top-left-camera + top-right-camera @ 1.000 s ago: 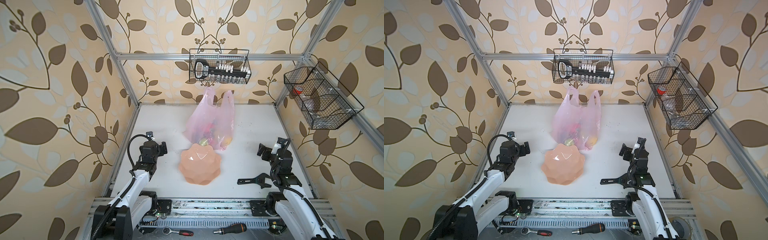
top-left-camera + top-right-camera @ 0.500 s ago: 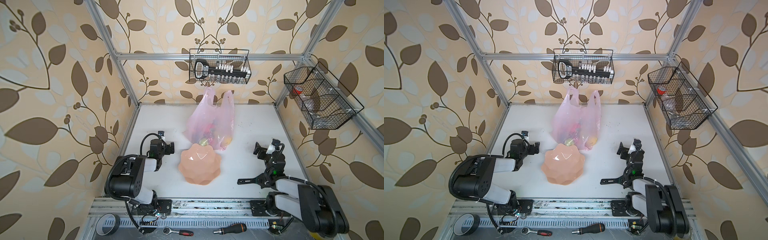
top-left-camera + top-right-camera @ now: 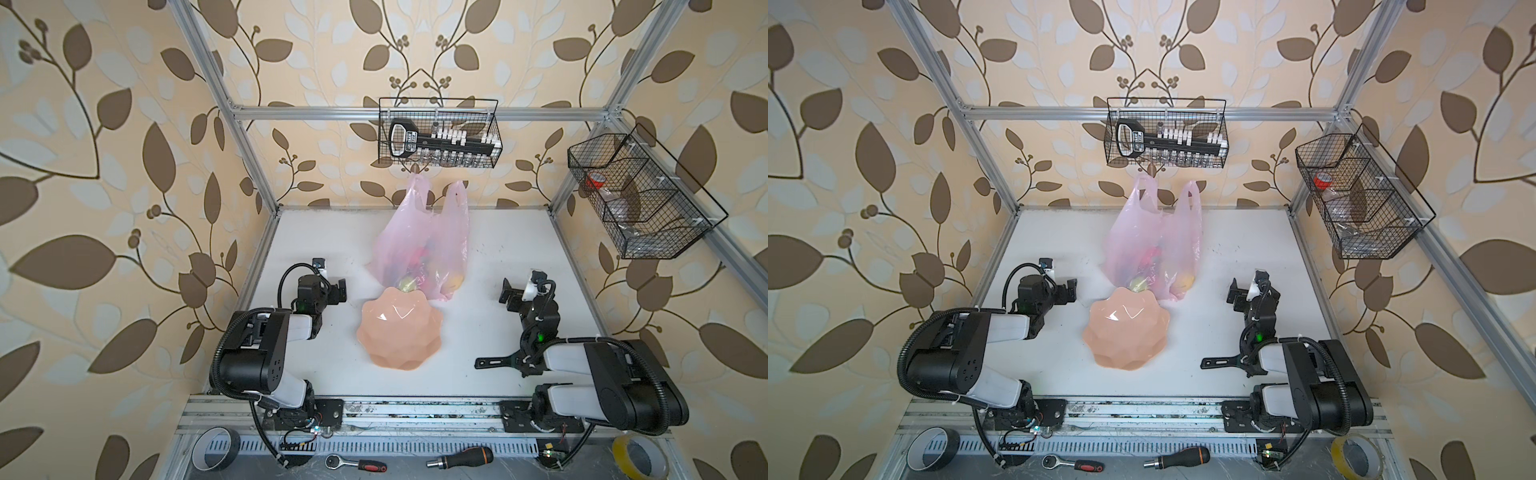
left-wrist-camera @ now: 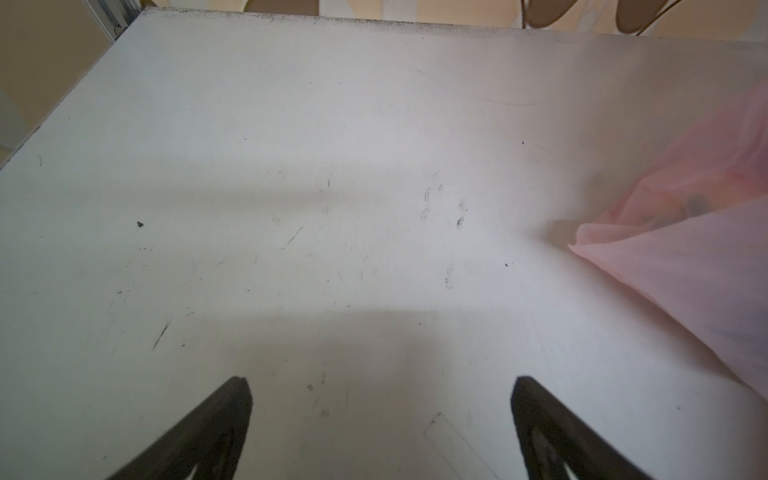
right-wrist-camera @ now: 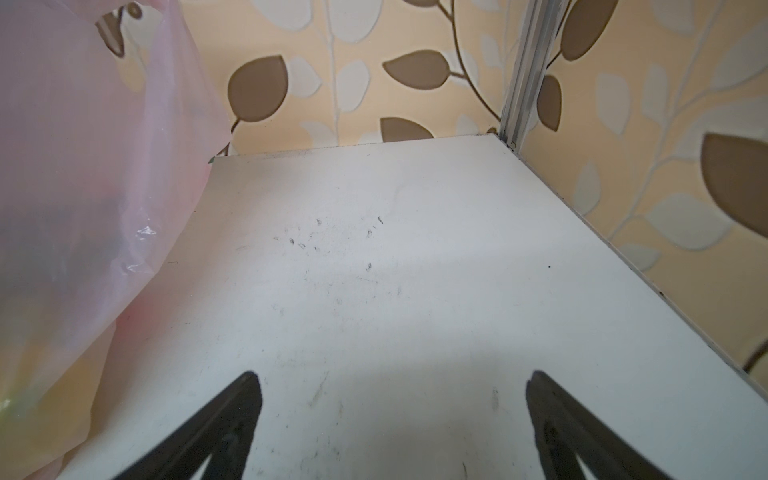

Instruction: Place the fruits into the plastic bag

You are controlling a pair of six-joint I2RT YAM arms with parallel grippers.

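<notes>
We log fruits [image 3: 405, 284] in plastic bag [image 3: 415, 232], bowl [image 3: 399, 332] beside it, left claw [image 4: 380, 386] spread, right claw [image 5: 392, 382] spread, neither touching bag.

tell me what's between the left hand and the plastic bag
Nothing. Only bare white table separates the open left hand from the plastic bag. The left wrist view shows this stretch best, and both top views agree.
</notes>
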